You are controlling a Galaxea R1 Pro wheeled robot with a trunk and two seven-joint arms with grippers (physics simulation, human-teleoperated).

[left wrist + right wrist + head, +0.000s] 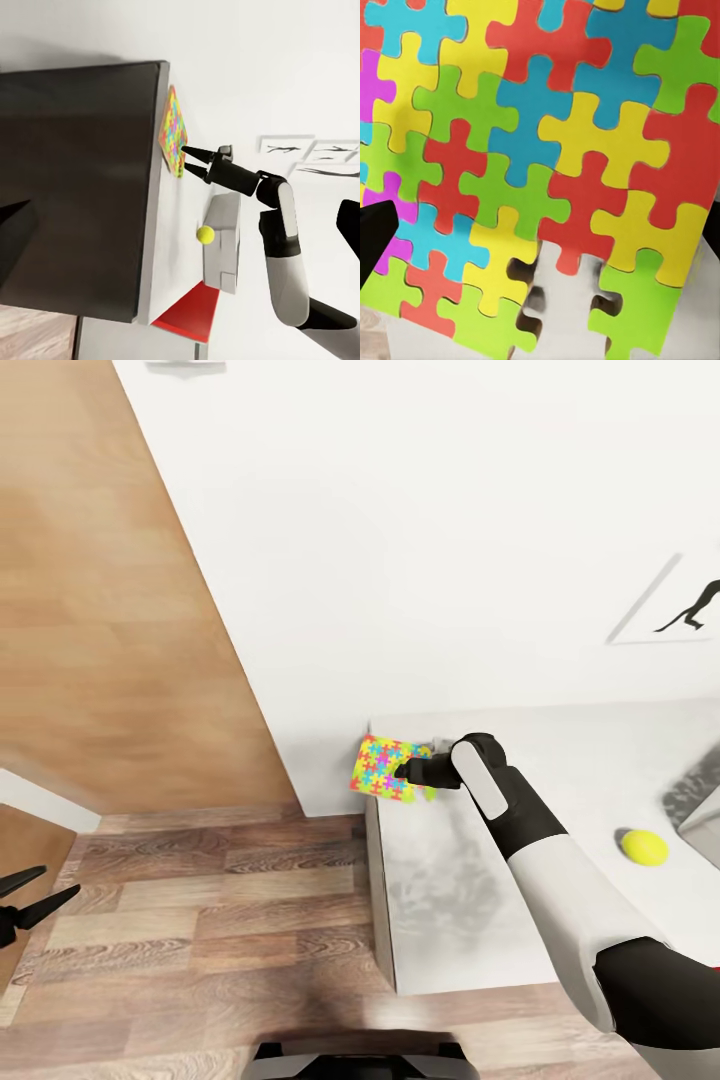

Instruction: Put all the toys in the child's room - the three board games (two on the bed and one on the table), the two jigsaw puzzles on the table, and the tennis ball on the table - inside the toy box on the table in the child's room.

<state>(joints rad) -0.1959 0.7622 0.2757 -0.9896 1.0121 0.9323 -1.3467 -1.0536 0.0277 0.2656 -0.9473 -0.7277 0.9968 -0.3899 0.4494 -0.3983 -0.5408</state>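
So: light grey tabletop (600,760) runs along the white wall, wood-plank floor (200,920) beside it. Toy box (225,240) sits on the tabletop near the wall; a red flat thing (196,311) lies just beside it. Right arm reaches across the tabletop to its far corner. Jigsaw puzzle (385,768) there, tilted up off the surface, one edge overhanging the tabletop end. Right gripper (408,770) open at the puzzle's face, fingers (193,154) spread apart, not gripping it; right wrist view has the puzzle face (540,150) close up, one piece missing. Tennis ball (644,847) rests on the tabletop, just beside the toy box, well apart from the puzzle. Left gripper (30,895) hangs over the floor, jaws spread, holding nothing.
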